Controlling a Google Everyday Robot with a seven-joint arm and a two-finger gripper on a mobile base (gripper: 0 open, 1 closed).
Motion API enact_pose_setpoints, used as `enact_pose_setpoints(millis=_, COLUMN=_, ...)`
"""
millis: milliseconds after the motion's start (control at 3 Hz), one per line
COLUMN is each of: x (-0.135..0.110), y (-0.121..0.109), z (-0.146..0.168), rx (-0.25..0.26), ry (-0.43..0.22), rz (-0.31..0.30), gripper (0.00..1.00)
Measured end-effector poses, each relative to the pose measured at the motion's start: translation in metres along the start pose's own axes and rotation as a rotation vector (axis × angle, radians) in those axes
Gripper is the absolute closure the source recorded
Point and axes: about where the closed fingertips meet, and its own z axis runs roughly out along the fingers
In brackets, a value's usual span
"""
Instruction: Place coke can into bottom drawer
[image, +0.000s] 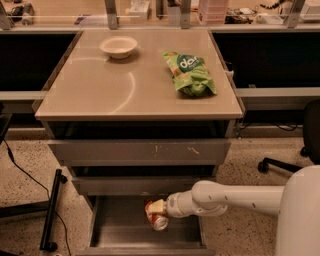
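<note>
The gripper (155, 207) reaches in from the right over the open bottom drawer (118, 223), clamped on the coke can (159, 220), which hangs tilted inside the tray just under the front of the middle drawer (142, 185). Bare grey floor lies open to the can's left and towards the front lip, with less room on the right wall's side. Up on the tabletop (100, 90), well apart from the can, sit a white bowl (118, 46) and a green snack bag (190, 73).
</note>
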Motion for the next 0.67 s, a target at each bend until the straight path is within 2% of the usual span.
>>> enact_pose_setpoints(millis=333, x=-0.0019, y=-0.0158, z=0.0256, rx=-0.042, ry=0.022, rz=0.001, gripper=1.0)
enact_pose_setpoints(millis=667, x=-0.0032, y=-0.0181, z=0.0291, rx=-0.047, ry=0.021, rz=0.007, gripper=1.0)
